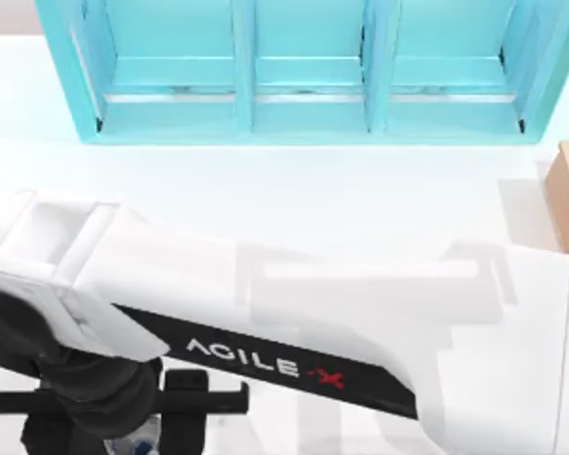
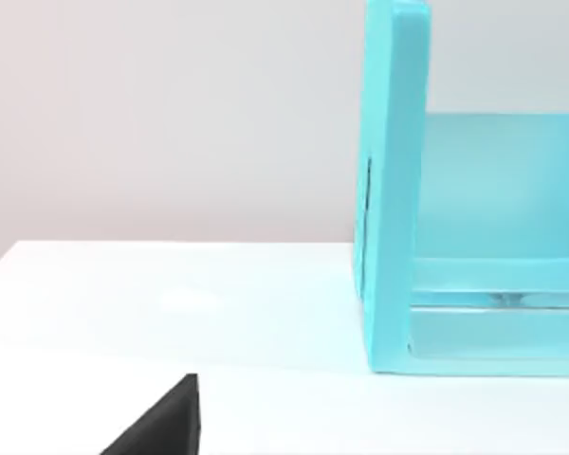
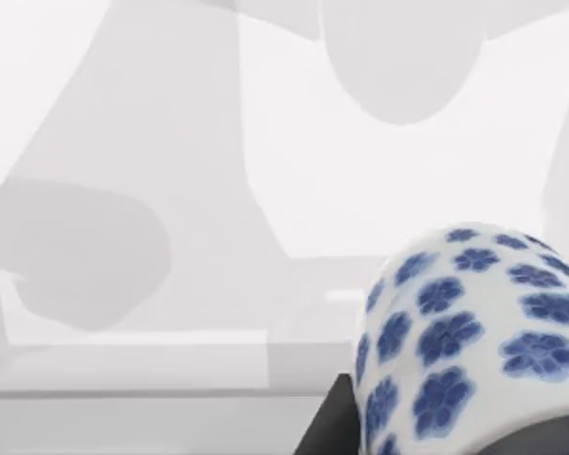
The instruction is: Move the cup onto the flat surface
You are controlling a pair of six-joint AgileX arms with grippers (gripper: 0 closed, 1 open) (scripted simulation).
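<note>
White-and-blue cup (image 3: 465, 341) sits in the right claw (image 1: 123, 422), shut on it at the table's (image 1: 360, 199) near left. Grasp looks done; carrying and setting down remain. Left arm idle, fingers unclear.

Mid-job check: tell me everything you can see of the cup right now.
The cup is small, white and rounded, covered in blue flower prints, and looks like glazed ceramic. It sits between the dark jaws of the right gripper, which flank it on two sides, near the top view's lower left corner. Part of its rim shows; its base is out of sight.
</note>
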